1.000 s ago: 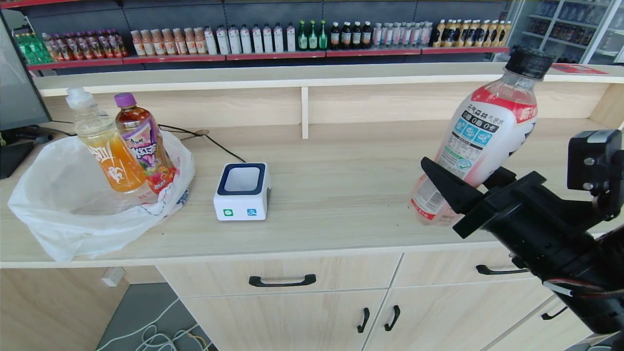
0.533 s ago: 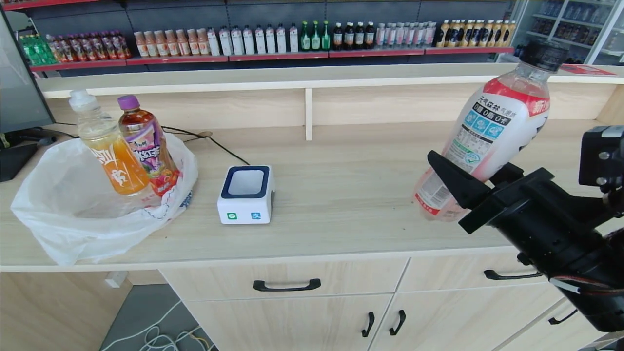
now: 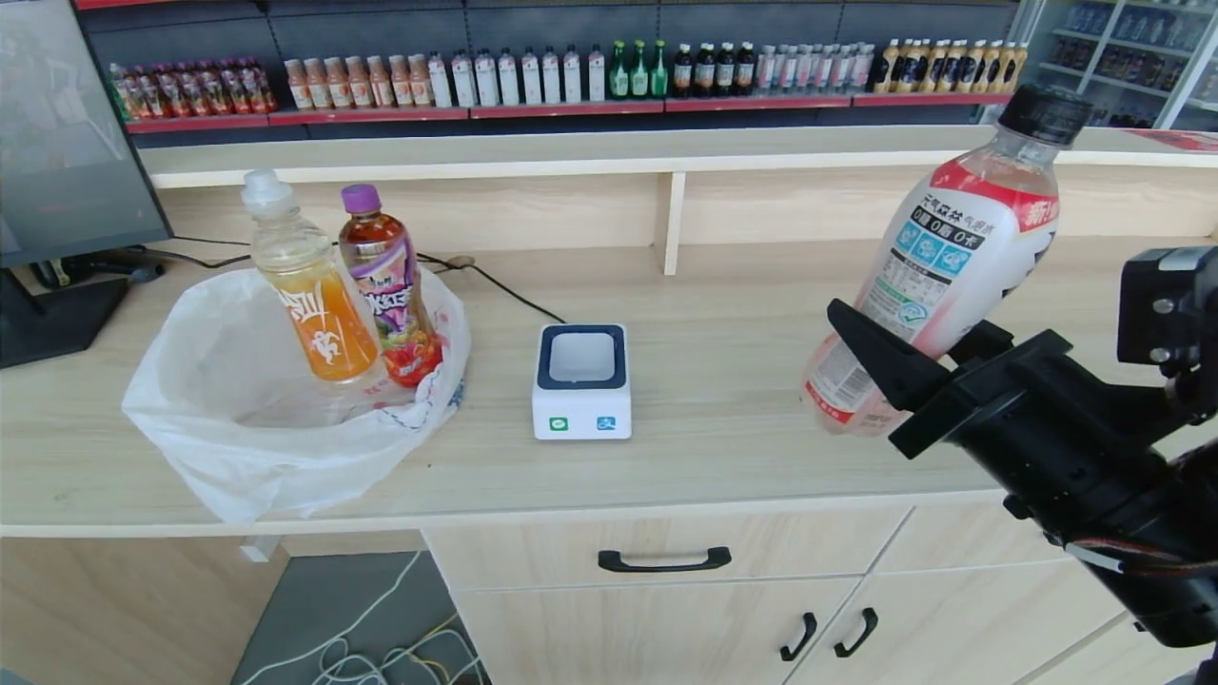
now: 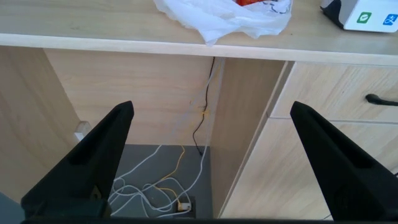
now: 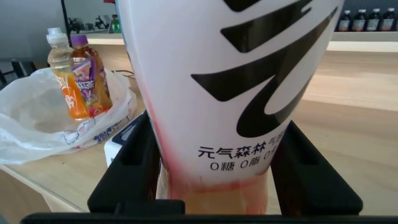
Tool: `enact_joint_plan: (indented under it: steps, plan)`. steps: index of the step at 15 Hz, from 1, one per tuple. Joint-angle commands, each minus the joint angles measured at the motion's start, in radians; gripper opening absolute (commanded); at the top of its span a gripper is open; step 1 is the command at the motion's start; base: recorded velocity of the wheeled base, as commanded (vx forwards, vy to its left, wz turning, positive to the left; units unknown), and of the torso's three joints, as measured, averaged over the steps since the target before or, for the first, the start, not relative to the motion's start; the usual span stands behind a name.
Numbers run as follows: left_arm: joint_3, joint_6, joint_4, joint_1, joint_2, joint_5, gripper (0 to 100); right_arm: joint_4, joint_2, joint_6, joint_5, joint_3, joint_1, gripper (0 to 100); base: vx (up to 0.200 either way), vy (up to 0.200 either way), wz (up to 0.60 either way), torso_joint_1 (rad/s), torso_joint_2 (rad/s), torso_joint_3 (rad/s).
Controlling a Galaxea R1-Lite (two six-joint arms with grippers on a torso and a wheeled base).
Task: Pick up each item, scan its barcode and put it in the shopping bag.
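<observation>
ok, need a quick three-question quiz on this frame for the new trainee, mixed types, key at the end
1. True or false: the orange bottle and the purple-capped bottle both stand in the shopping bag.
2. Where is the pink-and-white bottle? A) on the floor B) clamped in the right jaws C) in the bag
3. Short answer: what sits on the counter between the bag and the held bottle?
Key: 1 true; 2 B; 3 the barcode scanner.

I count three bottles up close: one orange bottle (image 3: pixel 314 314), one purple-capped bottle (image 3: pixel 390 295), one pink bottle (image 3: pixel 942 257). I also see one bag (image 3: pixel 219 457), one scanner (image 3: pixel 582 381) and one monitor (image 3: pixel 67 143).
</observation>
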Motion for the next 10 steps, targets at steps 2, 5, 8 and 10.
enact_joint_plan:
  steps: [2,5,8,10]
  plan:
    - [0.000,0.000,0.001,0.000,0.000,-0.001,100,-0.001,-0.012,-0.010,0.000,-0.062,0.000,0,0.000,0.200,0.00,0.002,0.00,0.000]
    - [0.000,-0.002,0.001,0.000,0.000,-0.001,100,-0.001,-0.015,-0.013,-0.001,-0.065,0.000,0,0.000,0.200,0.00,0.001,0.00,0.002]
    - [0.000,0.000,0.001,0.000,0.000,-0.001,100,-0.001,-0.018,-0.015,-0.003,-0.053,-0.012,0,0.000,0.200,0.00,0.005,0.00,0.005]
    - [0.000,-0.002,0.001,0.000,0.000,-0.001,100,-0.001,-0.023,-0.012,-0.003,-0.011,-0.032,0,0.000,0.200,0.00,0.005,0.00,0.002]
